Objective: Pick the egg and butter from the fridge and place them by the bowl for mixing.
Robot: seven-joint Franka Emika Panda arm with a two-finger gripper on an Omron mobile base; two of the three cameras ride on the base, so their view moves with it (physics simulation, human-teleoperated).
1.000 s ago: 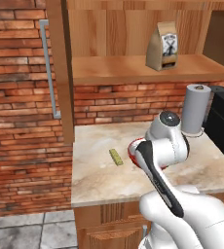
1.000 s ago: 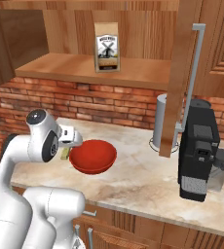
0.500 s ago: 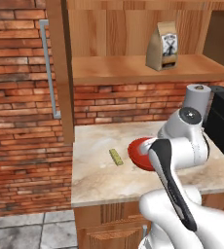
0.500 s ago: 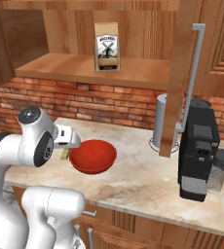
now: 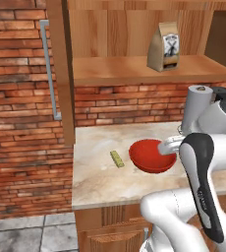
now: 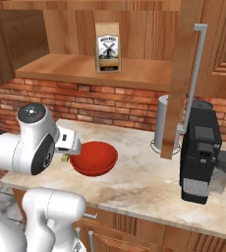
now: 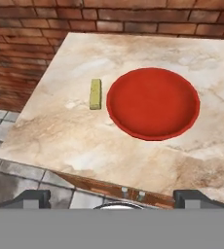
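The red bowl sits on the marble counter. The yellow butter lies flat just left of it, a small gap apart, near the counter's left end. My gripper hovers above the counter's front edge, looking down on both, open, with its dark fingertips wide apart and nothing between them. In the base views my white hand hangs over the bowl's rim. The egg and the fridge are out of view.
A brown flour bag stands on the wooden shelf above. A grey cylinder stands at the back wall, with a black coffee machine to its right. Floor tiles lie beyond the counter's left edge.
My arm has swung away from the butter's side and pulled back above the bowl. The bowl and the butter have not moved. The jaws stay open.
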